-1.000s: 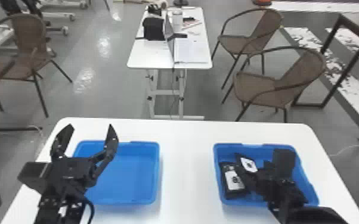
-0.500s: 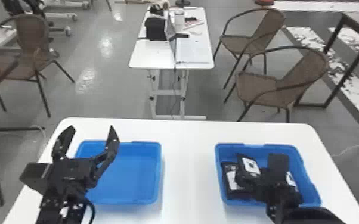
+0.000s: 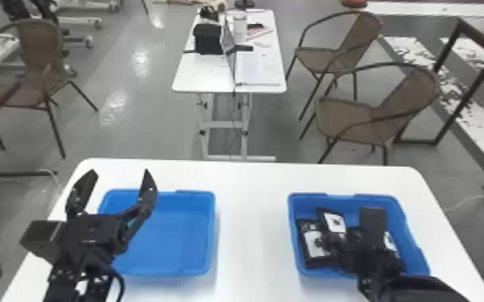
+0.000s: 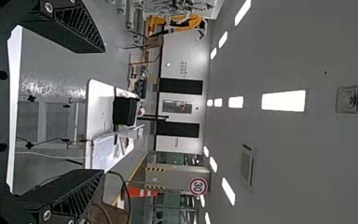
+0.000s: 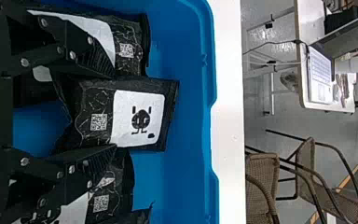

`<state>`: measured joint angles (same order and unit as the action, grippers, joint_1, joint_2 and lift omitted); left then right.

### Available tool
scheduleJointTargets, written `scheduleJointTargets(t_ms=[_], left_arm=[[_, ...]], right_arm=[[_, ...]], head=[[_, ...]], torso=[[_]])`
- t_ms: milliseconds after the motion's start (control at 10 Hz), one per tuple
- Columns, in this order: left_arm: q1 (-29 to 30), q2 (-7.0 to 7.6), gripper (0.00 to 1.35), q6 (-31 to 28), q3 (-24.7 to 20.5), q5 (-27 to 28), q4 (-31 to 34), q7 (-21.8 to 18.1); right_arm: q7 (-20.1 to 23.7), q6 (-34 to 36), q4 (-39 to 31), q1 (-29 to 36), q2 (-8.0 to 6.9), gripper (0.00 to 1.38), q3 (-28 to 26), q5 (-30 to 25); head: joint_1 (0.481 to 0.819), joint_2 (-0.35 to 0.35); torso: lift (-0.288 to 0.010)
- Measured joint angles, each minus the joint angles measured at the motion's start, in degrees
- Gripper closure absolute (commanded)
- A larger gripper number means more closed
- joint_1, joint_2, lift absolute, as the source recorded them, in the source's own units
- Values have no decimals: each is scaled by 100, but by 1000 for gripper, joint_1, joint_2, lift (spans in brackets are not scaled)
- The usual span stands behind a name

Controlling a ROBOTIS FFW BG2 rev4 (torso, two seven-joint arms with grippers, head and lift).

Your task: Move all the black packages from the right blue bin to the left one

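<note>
On the white rounded-corner table [image 3: 253,225], two blue rectangular plastic bins in all: the left one [image 3: 173,241] and the right one [image 3: 317,196]. In the right bin, at least four glossy black packages with white labels; exact total impossible to tell beneath the overlap. Of these, one package with a black cartoon figure on its label [image 5: 142,116], tilted up against its neighbours, directly between the two flat fingers of the black right gripper [image 3: 339,245]. Fingers [image 5: 95,63] apart, one along each side of this package; whether pressing on it, cannot tell. One package [image 5: 130,49] beside the one finger, another [image 5: 98,203] beside the other. At the left bin's outer side, well apart from the packages, the idle black left gripper [image 3: 120,172], two fingers spread wide.
</note>
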<state>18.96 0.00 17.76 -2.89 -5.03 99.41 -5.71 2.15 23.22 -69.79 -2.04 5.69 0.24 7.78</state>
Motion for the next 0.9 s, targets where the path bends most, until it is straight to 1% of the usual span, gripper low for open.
scheduleJointTargets(t_ms=[200, 300, 400, 500, 600, 700, 800, 900], left_arm=[[3, 0, 105, 29, -15, 2, 0, 1], [3, 0, 105, 30, -16, -1, 0, 0], [-5, 0, 105, 15, -8, -8, 0, 1], [-17, 0, 105, -30, -3, -21, 0, 2], [-28, 0, 105, -99, 1, -59, 0, 3], [-34, 0, 107, -199, 9, -143, 10, 2], [-41, 0, 111, -314, 18, -230, 43, 1], [-59, 0, 127, -434, 39, -313, 85, -21]], right_arm=[[-180, -26, -337, 226, -8, 1240, 1, 223], [-191, -110, -533, 356, -12, 1240, 2, 283], [-182, -254, -937, 582, -2, 1240, 2, 281], [-90, -405, -1456, 828, 33, 1240, 15, 151], [165, -560, -1961, 1022, 91, 1240, 55, -22], [587, -735, -2317, 1067, 167, 1240, 142, -122], [1035, -849, -2531, 922, 238, 1240, 305, -224], [1428, -912, -2619, 673, 273, 1240, 513, -380]], head=[[695, -21], [695, -19], [695, -16], [695, -14], [695, -2], [695, 10], [695, 45], [695, 83]], torso=[[0], [0], [0], [0], [0], [0], [0], [0]])
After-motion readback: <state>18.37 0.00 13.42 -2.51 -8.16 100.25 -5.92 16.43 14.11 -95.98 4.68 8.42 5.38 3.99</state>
